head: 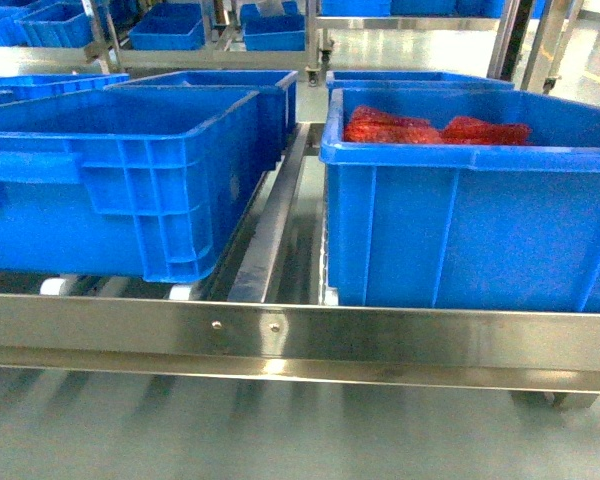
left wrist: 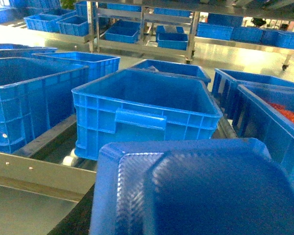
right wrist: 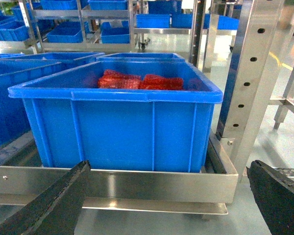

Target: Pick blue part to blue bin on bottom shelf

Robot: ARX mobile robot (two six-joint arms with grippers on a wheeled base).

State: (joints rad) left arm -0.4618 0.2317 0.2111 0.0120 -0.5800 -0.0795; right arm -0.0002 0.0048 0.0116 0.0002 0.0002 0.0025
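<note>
Blue part (left wrist: 196, 191): clamped in left gripper, fingers hidden. Right gripper (right wrist: 169, 196): spread apart, idle. Target: empty blue bin (left wrist: 142, 110), bottom shelf (head: 300, 335). Clear the rim, lower centred.

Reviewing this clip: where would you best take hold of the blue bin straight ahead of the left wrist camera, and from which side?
Probably from the front, over the shelf rail. The blue bin has a handle jutting from its near wall toward the camera, which gives fingers a ledge to hook. Neighbouring bins crowd both of its sides.
</note>
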